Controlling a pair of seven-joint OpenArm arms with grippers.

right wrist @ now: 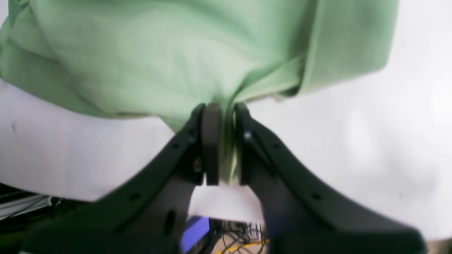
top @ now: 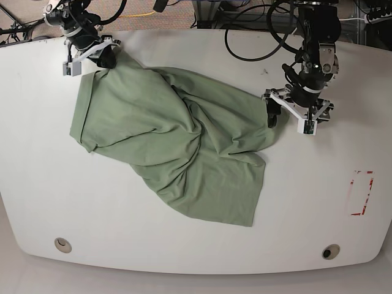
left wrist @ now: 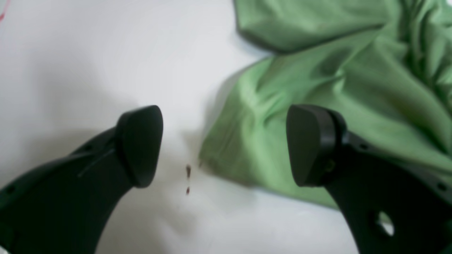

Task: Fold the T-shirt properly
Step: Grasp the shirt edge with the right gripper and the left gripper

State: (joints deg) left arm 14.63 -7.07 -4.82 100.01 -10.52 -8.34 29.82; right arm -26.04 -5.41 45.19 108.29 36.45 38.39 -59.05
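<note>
Right gripper (right wrist: pixel 220 144) pinched shut on a far corner of the T-shirt (top: pixel 177 141), at the table (top: pixel 37 202) edge. Left gripper (left wrist: pixel 224 144) spread wide, gripping nothing, poised just over the opposite edge, one finger (left wrist: pixel 310 144) above cloth. Shirt crumpled diagonally between both; nearest free edge probably best taken by the left.

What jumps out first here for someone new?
The T-shirt, sage green, lies rumpled and unfolded across the middle of the white table. The right gripper at the far corner has its jaws shut on a pinch of the cloth. The left gripper hangs at the shirt's opposite edge, jaws wide open and holding nothing.
</note>
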